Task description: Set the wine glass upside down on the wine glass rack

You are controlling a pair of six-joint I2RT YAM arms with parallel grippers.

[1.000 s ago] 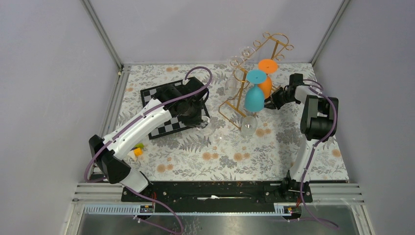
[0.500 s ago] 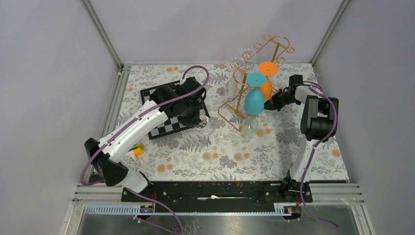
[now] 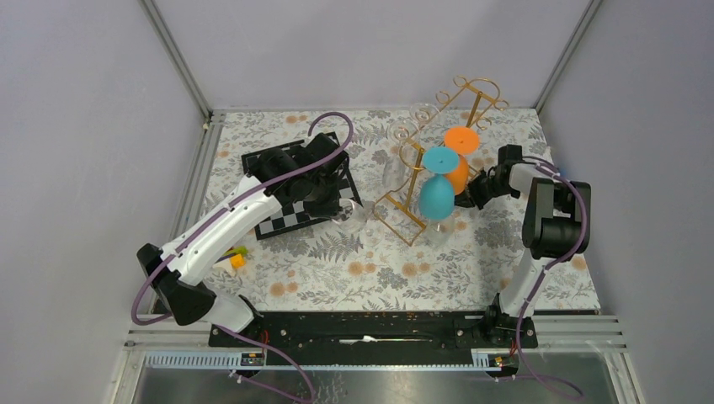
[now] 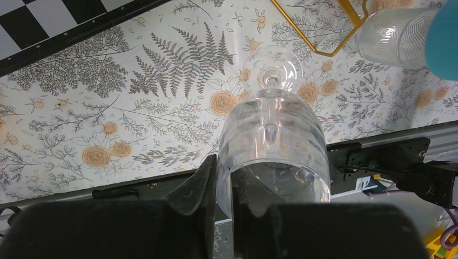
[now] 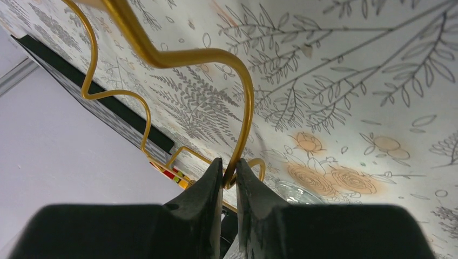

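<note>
since a second ago your right claw [image 5: 229, 171] has nipped shut and drawn the gold rack [image 3: 410, 172] a little nearer you. the teal glass [image 3: 436, 195] and orange glass [image 3: 459, 172] hanging on it came along, while your left arm has only swung its elbow outward. the clear wine glass [image 4: 273, 135] has stayed just beside the chessboard [image 3: 282, 220] corner. you look to be early in the carry: glass gripped, not yet hung. your left claw [image 4: 226, 178] is nearly closed, pinching the bowl's wall at the rim, with stem and foot pointing away over the flowered surface [image 3: 379, 269]. your right claw is just as narrow, clamped on the rack's bottom wire, probably to steady it. next you'll likely need to turn the glass foot-up, line its stem with a free slot between the rails, and slide it in without knocking the hanging glasses.
</note>
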